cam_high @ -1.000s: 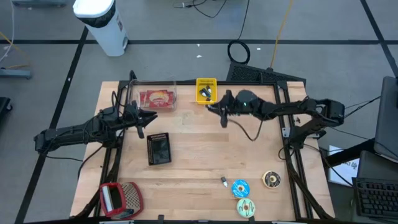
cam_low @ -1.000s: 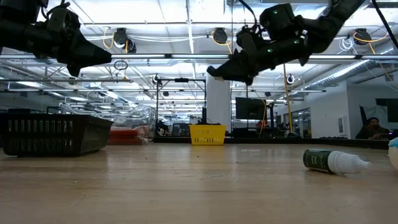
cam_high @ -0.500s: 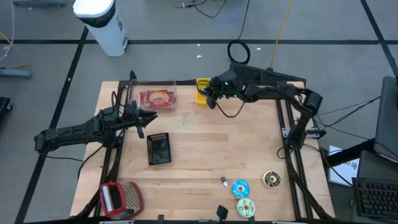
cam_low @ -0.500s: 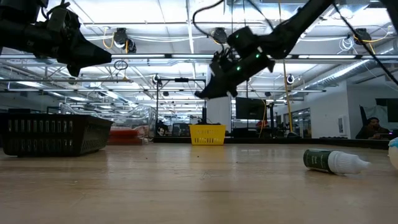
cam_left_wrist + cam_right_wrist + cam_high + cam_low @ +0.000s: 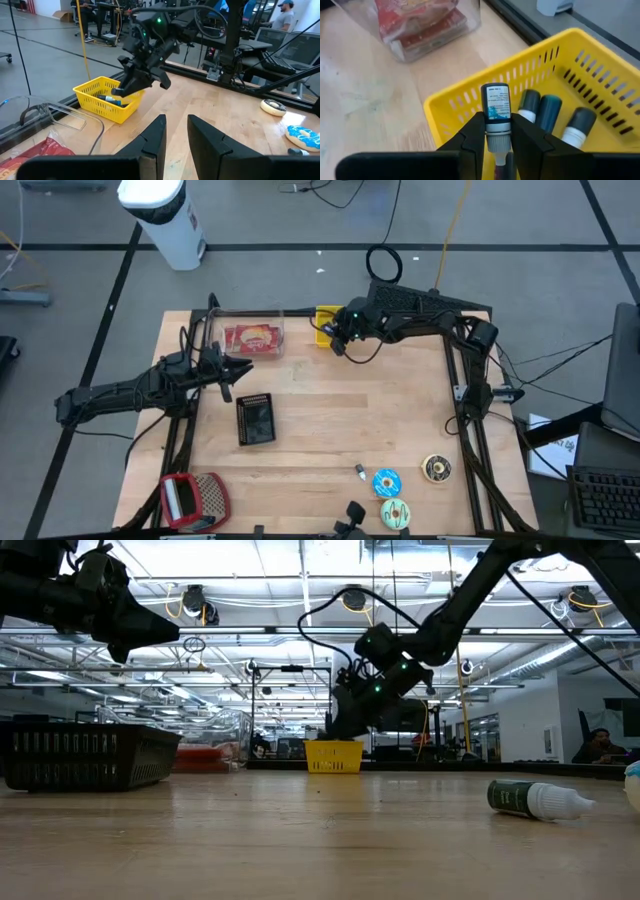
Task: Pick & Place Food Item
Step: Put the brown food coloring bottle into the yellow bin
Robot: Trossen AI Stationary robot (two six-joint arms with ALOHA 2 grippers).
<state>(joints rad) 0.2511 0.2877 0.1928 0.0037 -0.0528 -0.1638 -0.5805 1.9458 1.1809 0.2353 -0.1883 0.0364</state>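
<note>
Right gripper (image 5: 497,131) over near rim of yellow basket (image 5: 600,65), at table's far edge; fingers pinched on small bottle (image 5: 495,107), label end pointing out past fingertips, above basket's inside. Three more bottles (image 5: 550,114) lying in basket just beyond. Clear box (image 5: 250,338) with red packet beside basket. Left gripper (image 5: 175,137) hovering mid-left over table, fingers slightly apart, holding nothing. Donuts (image 5: 388,483) near front right corner.
</note>
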